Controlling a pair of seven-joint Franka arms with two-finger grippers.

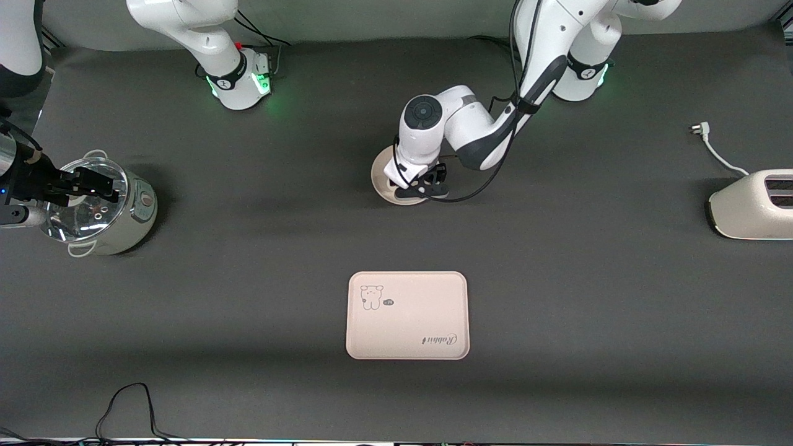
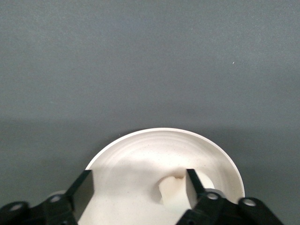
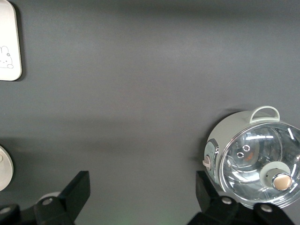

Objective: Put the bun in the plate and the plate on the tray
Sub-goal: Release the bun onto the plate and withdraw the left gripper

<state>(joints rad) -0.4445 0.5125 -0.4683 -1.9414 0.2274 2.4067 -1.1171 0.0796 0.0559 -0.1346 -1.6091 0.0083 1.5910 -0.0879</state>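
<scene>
The round cream plate (image 1: 379, 179) lies mid-table, farther from the front camera than the rectangular tray (image 1: 407, 316) with the bear drawing. My left gripper (image 1: 427, 189) is low over the plate and hides most of it in the front view. In the left wrist view the left gripper (image 2: 139, 178) is open wide over the plate (image 2: 140, 154). The small cream bun (image 2: 172, 192) lies on the plate against one finger (image 2: 191, 185). My right gripper (image 1: 87, 183) waits open and empty above the pot; it also shows in the right wrist view (image 3: 140, 183).
A glass-lidded pot (image 1: 105, 207) stands at the right arm's end of the table. A white toaster (image 1: 753, 204) with its loose cord (image 1: 712, 145) stands at the left arm's end. The tray's corner (image 3: 8, 42) shows in the right wrist view.
</scene>
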